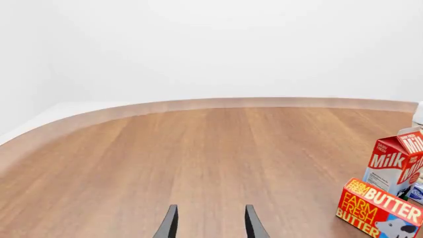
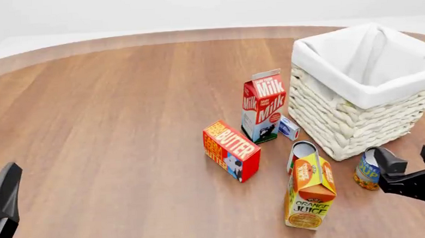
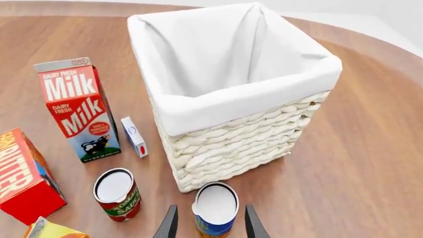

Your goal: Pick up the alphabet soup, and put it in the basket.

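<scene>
Front view: at lower right the right pincer (image 2: 411, 166) reaches in low, jaws spread around the upright alphabet soup (image 2: 367, 169), not gripping, just before the basket (image 2: 358, 123); left pincer (image 1: 210, 223) open, empty.

Front view high, facing forward-down; wrist views look along tools; all share milk carton (image 2: 263, 105), right closest.

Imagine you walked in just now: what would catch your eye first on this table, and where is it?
The big cream wicker basket with its white cloth lining stands at the far right of the table. To its left stand a red milk carton and a red butter box. The right claw is open around the alphabet soup, close to the basket's near corner.
</scene>
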You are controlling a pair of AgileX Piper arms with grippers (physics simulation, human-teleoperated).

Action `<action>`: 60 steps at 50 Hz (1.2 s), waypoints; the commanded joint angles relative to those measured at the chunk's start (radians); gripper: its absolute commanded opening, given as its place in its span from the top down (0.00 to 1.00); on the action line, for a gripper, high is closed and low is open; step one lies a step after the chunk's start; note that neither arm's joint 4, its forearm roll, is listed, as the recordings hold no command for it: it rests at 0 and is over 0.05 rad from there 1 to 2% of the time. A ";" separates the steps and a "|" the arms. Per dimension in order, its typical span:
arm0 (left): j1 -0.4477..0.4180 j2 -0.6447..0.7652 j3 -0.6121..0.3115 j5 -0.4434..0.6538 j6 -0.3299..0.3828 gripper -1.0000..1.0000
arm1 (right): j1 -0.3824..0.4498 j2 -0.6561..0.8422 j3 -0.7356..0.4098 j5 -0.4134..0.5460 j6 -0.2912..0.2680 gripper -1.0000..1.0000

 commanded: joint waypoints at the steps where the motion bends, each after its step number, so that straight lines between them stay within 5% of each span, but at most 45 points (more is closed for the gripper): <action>1: 0.000 0.000 0.000 0.000 0.000 0.00 | -0.007 0.110 0.000 -0.086 0.007 0.00; 25: 0.000 0.000 0.000 0.000 0.000 0.00 | -0.007 0.201 0.000 -0.141 0.016 0.00; 32: 0.000 0.000 0.000 0.000 0.000 0.00 | -0.013 0.345 0.000 -0.253 0.016 0.00; 60: 0.000 0.000 0.000 0.000 0.000 0.00 | -0.015 0.523 0.000 -0.387 0.019 0.00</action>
